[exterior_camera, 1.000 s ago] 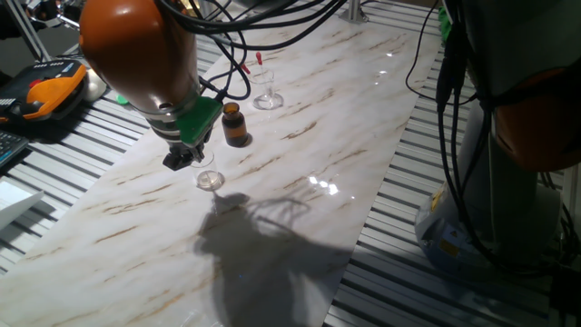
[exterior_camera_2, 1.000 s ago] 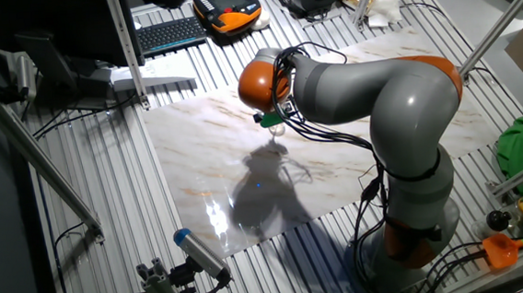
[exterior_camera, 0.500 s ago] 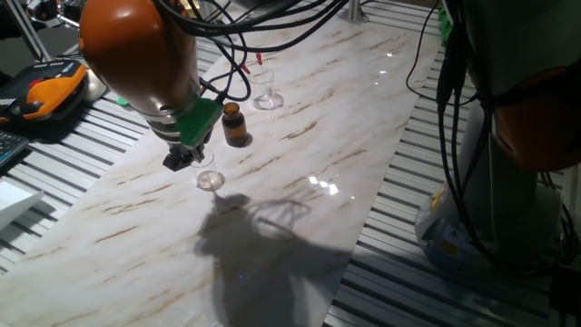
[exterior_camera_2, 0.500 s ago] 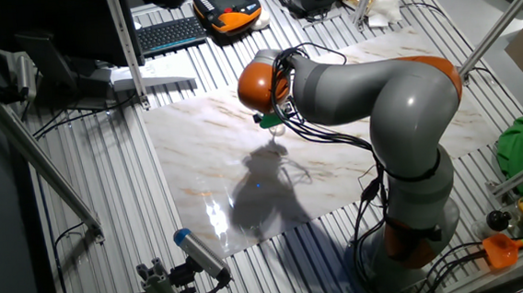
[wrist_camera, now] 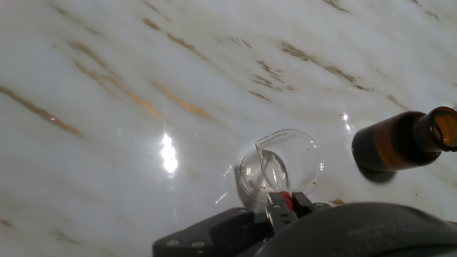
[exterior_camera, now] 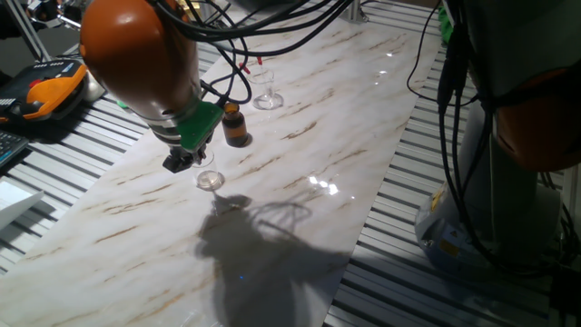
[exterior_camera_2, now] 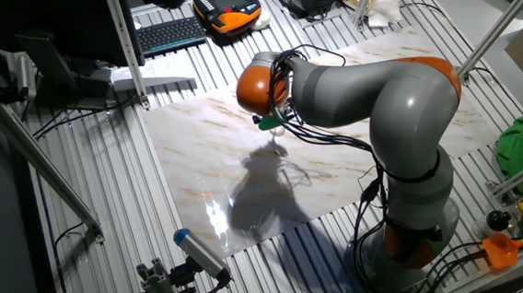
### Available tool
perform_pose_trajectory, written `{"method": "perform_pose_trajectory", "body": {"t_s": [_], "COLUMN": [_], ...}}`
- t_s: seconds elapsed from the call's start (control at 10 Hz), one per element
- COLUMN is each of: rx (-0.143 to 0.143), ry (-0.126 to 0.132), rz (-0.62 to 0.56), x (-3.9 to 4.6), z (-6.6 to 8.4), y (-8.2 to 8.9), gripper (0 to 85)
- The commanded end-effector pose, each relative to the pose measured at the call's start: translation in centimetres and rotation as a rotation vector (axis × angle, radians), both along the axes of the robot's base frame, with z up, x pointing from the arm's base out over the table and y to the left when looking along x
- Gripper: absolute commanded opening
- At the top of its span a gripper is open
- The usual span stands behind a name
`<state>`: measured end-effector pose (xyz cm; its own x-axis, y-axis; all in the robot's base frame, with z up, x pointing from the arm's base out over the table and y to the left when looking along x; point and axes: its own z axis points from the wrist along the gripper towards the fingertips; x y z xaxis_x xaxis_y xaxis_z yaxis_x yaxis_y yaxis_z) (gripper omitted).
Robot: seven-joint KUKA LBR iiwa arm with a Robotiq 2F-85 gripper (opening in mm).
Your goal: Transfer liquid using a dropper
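My gripper (wrist_camera: pixel 285 205) is shut on the red bulb of the dropper (wrist_camera: pixel 283 198). Its clear tube points down into a small clear glass dish (wrist_camera: pixel 300 165) on the marble table. In one fixed view the gripper (exterior_camera: pixel 185 160) hangs just left of and above that dish (exterior_camera: pixel 210 180). The other fixed view shows the gripper (exterior_camera_2: pixel 274 134) under the orange wrist, with the dropper too small to see. The open amber bottle (wrist_camera: pixel 396 143) stands upright to the right of the dish, apart from it; it also shows behind the dish in one fixed view (exterior_camera: pixel 235 125).
A stemmed clear glass (exterior_camera: pixel 267 94) with a thin red-tipped thing in it stands behind the bottle. Black cables (exterior_camera: pixel 238 54) hang from the arm over the table's far end. The marble top (exterior_camera: pixel 300 182) is edged by ribbed metal (exterior_camera: pixel 427 182).
The wrist has turned slightly; the gripper stays in place over the glass dish with the dropper in it.
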<state>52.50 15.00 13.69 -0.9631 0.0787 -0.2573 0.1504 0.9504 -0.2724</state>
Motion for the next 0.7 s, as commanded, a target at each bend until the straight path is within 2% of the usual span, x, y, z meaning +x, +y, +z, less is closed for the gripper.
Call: {"method": "perform_pose_trajectory", "body": {"t_s": [0.0, 0.6], "rx": [0.000, -0.005], "ry": [0.000, -0.003], "rz": [0.000, -0.005], "x": [-0.01, 0.06], "z": [0.01, 0.08], "y": [0.01, 0.07], "gripper": [17.0, 17.0]}}
